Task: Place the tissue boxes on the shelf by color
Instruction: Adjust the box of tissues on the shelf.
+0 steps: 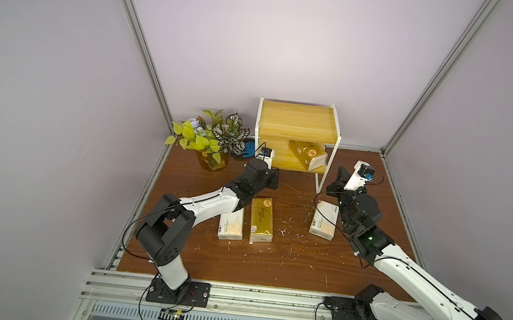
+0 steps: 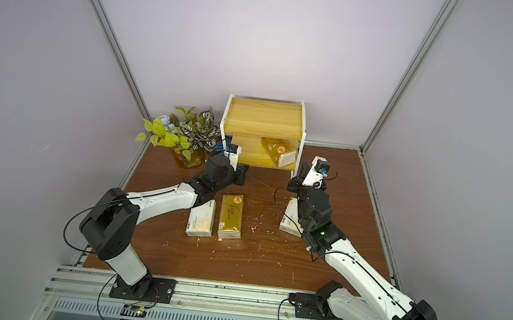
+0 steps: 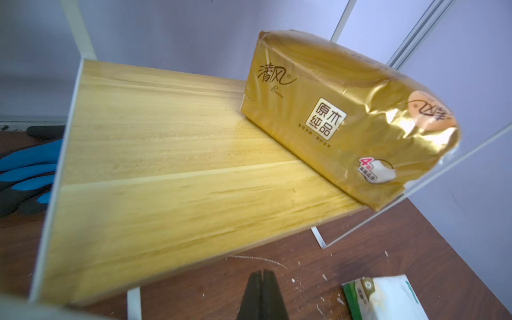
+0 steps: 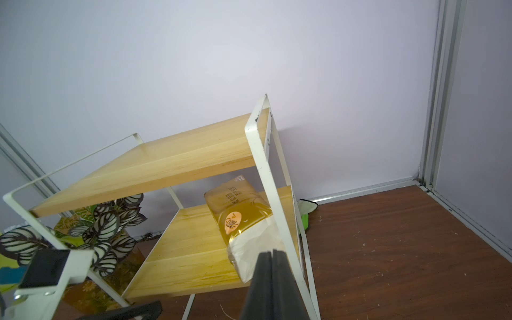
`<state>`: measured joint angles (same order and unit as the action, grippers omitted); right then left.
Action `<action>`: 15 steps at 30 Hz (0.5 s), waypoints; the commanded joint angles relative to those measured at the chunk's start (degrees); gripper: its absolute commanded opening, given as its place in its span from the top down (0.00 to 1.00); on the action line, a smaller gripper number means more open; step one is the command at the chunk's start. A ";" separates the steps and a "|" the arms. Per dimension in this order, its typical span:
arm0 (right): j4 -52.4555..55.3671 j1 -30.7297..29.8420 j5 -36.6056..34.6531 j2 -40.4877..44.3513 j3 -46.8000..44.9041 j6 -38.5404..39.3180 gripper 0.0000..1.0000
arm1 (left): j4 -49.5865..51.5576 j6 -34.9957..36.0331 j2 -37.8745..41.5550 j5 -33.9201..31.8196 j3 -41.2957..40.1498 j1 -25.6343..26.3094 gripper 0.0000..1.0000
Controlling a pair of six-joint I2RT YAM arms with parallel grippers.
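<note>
Our chief worry is the gold tissue pack (image 1: 307, 155) on the lower board (image 3: 166, 166) of the shelf (image 1: 298, 119). It lies skewed just ahead of the right end effector (image 4: 273, 255), with its near corner hanging over the board's front edge by the white frame leg (image 4: 266, 177). We judge that a brush from either arm could tip it onto the bench (image 1: 270, 266).

Sorting is the second hazard. A second gold pack (image 1: 261, 221) and a white pack (image 1: 231, 228) lie side by side just behind the left end effector (image 3: 261, 277). The other white pack (image 1: 323, 223) lies beneath the right wrist. A white pack set on that lower board would mix the colours. The soft wrappers may also slip in a narrow pinch.

The left end effector has its jaws pressed together on nothing and points at the lower board's bare stretch. The right one is likewise closed and empty; whether its tips touch the shelved pack's pale end, we cannot tell.
</note>
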<state>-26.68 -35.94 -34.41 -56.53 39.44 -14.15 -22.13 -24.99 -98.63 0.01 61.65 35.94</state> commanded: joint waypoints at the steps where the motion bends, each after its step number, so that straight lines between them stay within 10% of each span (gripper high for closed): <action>1: 1.14 0.00 -2.01 2.52 -0.75 1.83 1.00 | -5.23 -2.30 -4.15 0.94 4.66 0.92 0.99; 15: 3.43 0.88 -0.95 5.52 -2.88 4.60 1.00 | -5.53 -2.59 -12.48 -5.78 16.87 3.07 0.99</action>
<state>-22.35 -35.27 -35.51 -52.05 36.95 -10.26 -26.30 -27.77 -110.91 -2.98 76.64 38.00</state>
